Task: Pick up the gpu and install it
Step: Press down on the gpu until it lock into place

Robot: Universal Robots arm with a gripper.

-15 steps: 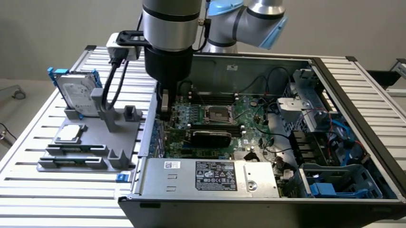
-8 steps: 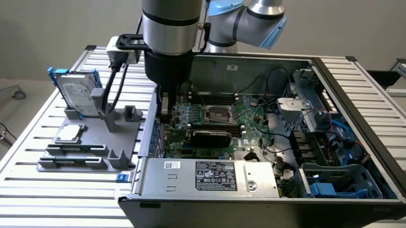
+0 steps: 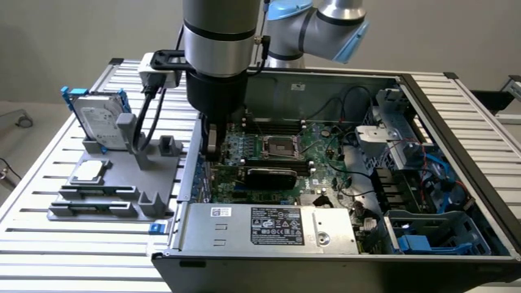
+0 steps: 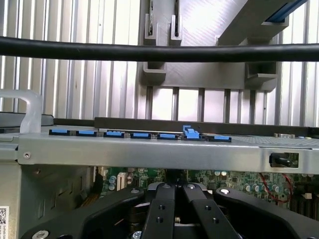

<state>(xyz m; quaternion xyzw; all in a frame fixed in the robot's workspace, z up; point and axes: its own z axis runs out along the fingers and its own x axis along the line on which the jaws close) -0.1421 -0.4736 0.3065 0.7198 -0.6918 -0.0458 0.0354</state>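
The gpu (image 3: pixel 271 177), a black-shrouded card, stands on edge across the green motherboard (image 3: pixel 326 162) inside the open computer case (image 3: pixel 456 152), just below the CPU socket. My gripper (image 3: pixel 213 151) reaches down inside the case along the wall at the exterior view's left, a little behind the card's end. In the wrist view the black fingers (image 4: pixel 160 209) of the gripper (image 4: pixel 174 188) are pressed together with nothing visible between them, just inside the case's metal rear edge (image 4: pixel 149 152).
A grey fixture (image 3: pixel 122 183) on the slatted table holds a silver hard drive with a blue frame (image 3: pixel 102 125) and a square CPU chip (image 3: pixel 89 171). The power supply (image 3: pixel 269 224) fills the case's near left corner in the exterior view. Blue slot clips (image 4: pixel 139 134) line the rear edge. A black cable (image 4: pixel 159 52) crosses overhead.
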